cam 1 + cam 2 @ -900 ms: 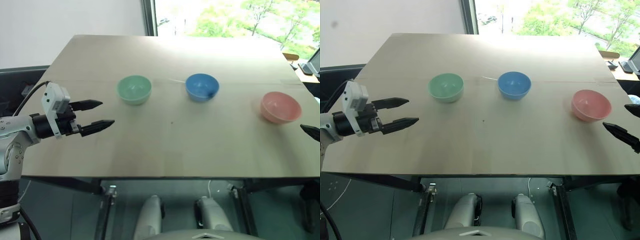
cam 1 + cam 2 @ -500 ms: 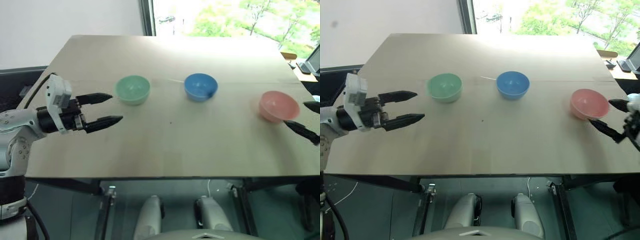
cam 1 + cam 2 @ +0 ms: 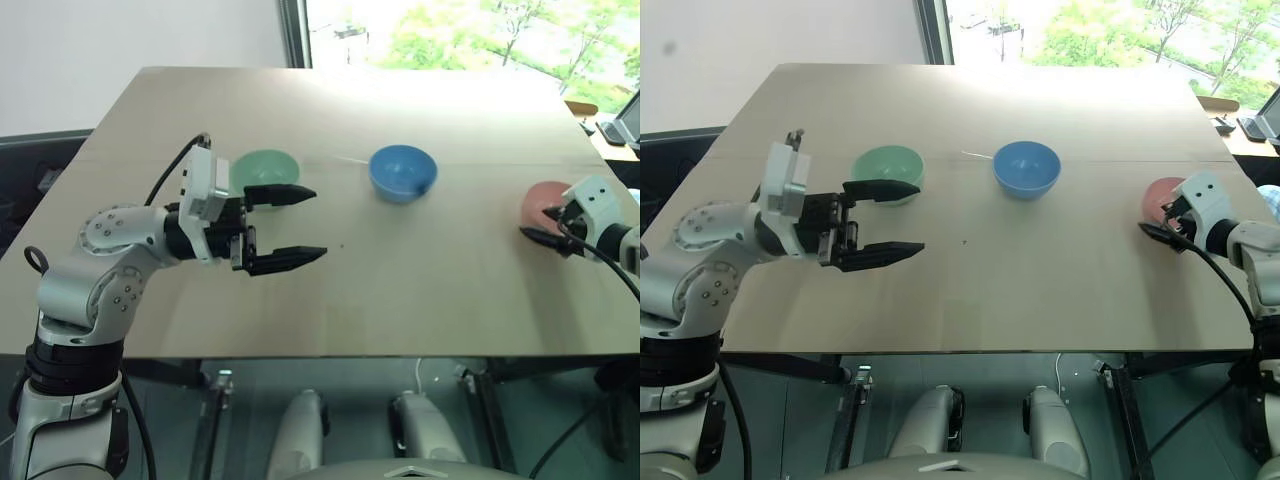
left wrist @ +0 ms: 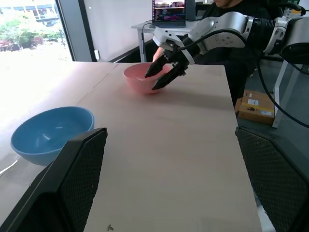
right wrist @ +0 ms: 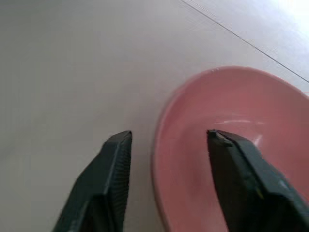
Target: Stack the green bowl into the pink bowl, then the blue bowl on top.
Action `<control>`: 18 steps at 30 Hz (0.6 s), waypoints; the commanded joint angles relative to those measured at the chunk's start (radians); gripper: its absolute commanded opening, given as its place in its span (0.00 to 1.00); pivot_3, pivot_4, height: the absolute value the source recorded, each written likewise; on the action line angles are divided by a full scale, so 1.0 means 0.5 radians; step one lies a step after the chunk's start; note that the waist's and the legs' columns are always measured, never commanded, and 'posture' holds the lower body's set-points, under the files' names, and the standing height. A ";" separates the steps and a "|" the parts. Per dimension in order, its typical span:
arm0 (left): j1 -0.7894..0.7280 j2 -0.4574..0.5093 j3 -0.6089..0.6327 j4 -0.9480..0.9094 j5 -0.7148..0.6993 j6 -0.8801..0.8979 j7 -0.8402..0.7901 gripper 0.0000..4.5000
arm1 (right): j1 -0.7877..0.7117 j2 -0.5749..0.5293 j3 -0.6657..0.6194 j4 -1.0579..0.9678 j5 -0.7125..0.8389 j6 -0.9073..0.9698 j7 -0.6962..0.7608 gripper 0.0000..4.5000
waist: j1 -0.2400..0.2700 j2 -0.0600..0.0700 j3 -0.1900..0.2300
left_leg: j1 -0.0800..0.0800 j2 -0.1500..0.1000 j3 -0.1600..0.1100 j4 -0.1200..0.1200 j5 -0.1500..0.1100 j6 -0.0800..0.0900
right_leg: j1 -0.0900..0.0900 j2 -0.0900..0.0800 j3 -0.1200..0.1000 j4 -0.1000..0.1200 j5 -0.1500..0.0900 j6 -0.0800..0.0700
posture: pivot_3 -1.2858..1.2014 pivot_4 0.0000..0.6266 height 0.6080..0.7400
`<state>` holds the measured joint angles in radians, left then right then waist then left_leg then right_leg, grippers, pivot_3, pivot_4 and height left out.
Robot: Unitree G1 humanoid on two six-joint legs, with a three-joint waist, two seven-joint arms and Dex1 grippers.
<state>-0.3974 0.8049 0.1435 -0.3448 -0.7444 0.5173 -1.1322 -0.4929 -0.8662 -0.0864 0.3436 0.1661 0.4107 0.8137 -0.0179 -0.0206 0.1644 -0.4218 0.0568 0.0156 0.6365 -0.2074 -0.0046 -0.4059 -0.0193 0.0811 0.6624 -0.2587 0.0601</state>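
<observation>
Green bowl (image 3: 264, 176) sits mouth-up just behind my wide-open left claw (image 3: 298, 226); my right claw (image 5: 169, 169) straddles the upright pink bowl (image 5: 231, 145) rim, fingers parted, not yet clamped.

We note three plain, unpatterned glossy bowls: the green bowl (image 3: 887, 165) is pale mint, the blue bowl (image 3: 1026, 167) is bright medium blue, and the pink bowl (image 5: 231, 145) is salmon pink. The table (image 3: 1020, 270) is light beige wood with faint grain. We see black fingers (image 3: 285, 259) on the left gripper (image 3: 296, 224), a white housing behind them, and silver-grey arm links. The right gripper (image 5: 169, 179) is black too.
</observation>
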 commanded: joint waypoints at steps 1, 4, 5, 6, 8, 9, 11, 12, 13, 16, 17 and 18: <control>0.051 0.014 0.062 -0.106 -0.024 -0.001 0.041 1.00 | -0.053 -0.006 -0.017 0.058 -0.027 -0.048 -0.004 0.22 | 0.000 0.000 0.000 | 0.000 0.000 0.000 0.000 0.000 0.000 | 0.000 0.000 0.000 0.000 0.000 0.000 | 0.52 0.24 1.00; 0.102 0.025 0.091 -0.130 -0.031 -0.002 0.069 1.00 | -0.072 -0.002 0.009 0.092 -0.052 -0.096 0.029 0.01 | 0.001 0.000 0.000 | 0.000 0.000 0.000 0.000 0.000 0.000 | 0.000 0.000 0.000 0.001 0.000 0.000 | 0.52 0.24 1.00; 0.109 0.028 0.094 -0.133 -0.031 -0.004 0.074 1.00 | -0.077 -0.002 0.016 0.100 -0.061 -0.110 0.037 0.01 | 0.001 0.000 0.000 | 0.000 0.000 0.000 0.000 0.000 0.000 | 0.000 0.000 0.000 0.001 0.000 0.000 | 0.52 0.24 1.00; 0.117 0.030 0.098 -0.138 -0.031 -0.004 0.081 1.00 | -0.081 0.003 0.019 0.092 -0.061 -0.113 0.049 0.01 | 0.000 0.000 0.000 | 0.000 0.000 0.000 0.001 0.000 0.000 | 0.000 0.000 0.000 0.001 0.000 0.000 | 0.52 0.24 1.00; 0.127 0.030 0.103 -0.134 -0.019 -0.010 0.097 1.00 | -0.102 0.016 0.030 0.084 -0.074 -0.119 0.050 0.01 | 0.000 0.000 0.000 | 0.000 0.000 0.000 0.001 0.000 0.000 | 0.000 0.000 0.000 0.001 0.000 0.000 | 0.52 0.24 1.00; 0.132 0.029 0.104 -0.135 -0.014 -0.014 0.108 1.00 | -0.105 0.015 0.047 0.070 -0.090 -0.138 0.057 0.01 | 0.000 0.000 0.000 | 0.000 0.000 0.000 0.001 0.000 0.000 | 0.000 0.000 0.000 0.001 0.000 0.000 | 0.52 0.24 1.00; 0.143 0.024 0.105 -0.145 -0.012 -0.017 0.127 1.00 | -0.098 0.024 0.069 -0.006 -0.081 -0.151 0.095 0.01 | -0.001 0.000 0.000 | 0.000 0.000 0.000 0.001 0.000 0.000 | 0.000 0.000 0.000 0.001 0.000 0.000 | 0.52 0.24 1.00; 0.151 0.022 0.103 -0.154 -0.012 -0.017 0.134 1.00 | -0.090 0.036 0.072 -0.072 -0.050 -0.142 0.129 0.01 | -0.001 0.000 0.000 | 0.000 0.000 0.000 0.001 0.000 0.000 | 0.000 0.000 0.000 0.001 0.000 0.000 | 0.52 0.24 1.00; 0.163 0.021 0.102 -0.164 -0.010 -0.019 0.139 1.00 | -0.074 0.050 0.075 -0.170 0.000 -0.110 0.177 0.01 | -0.004 0.000 0.000 | 0.000 0.000 0.000 0.001 0.000 0.000 | 0.000 0.000 0.000 0.001 0.000 0.000 | 0.52 0.24 1.00; 0.195 0.020 0.102 -0.192 -0.012 -0.023 0.153 1.00 | 0.014 0.095 0.130 -0.579 0.160 0.066 0.315 0.01 | -0.012 0.001 0.000 | -0.001 0.001 0.000 0.001 0.000 0.000 | -0.002 0.001 0.001 0.002 0.000 0.000 | 0.52 0.24 1.00; 0.200 0.020 0.102 -0.196 -0.013 -0.023 0.160 1.00 | 0.042 0.114 0.152 -0.704 0.195 0.122 0.333 0.01 | -0.016 0.000 0.000 | -0.002 0.001 -0.001 0.000 0.000 0.000 | -0.003 0.001 0.000 0.002 0.000 0.000 | 0.52 0.24 1.00; 0.207 0.022 0.100 -0.195 -0.001 -0.030 0.164 1.00 | 0.060 0.141 0.183 -0.821 0.223 0.185 0.330 0.01 | -0.016 0.000 0.000 | -0.002 0.002 -0.001 0.000 0.000 0.000 | -0.003 0.002 0.000 0.003 0.000 0.000 | 0.52 0.24 1.00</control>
<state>-0.2962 0.8079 0.1682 -0.4059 -0.7458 0.5165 -1.0588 -0.4702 -0.7983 -0.0034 0.0484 0.2365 0.4578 0.9651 -0.0261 -0.0205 0.1646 -0.4234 0.0576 0.0150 0.6366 -0.2074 -0.0046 -0.4077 -0.0184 0.0810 0.6635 -0.2586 0.0602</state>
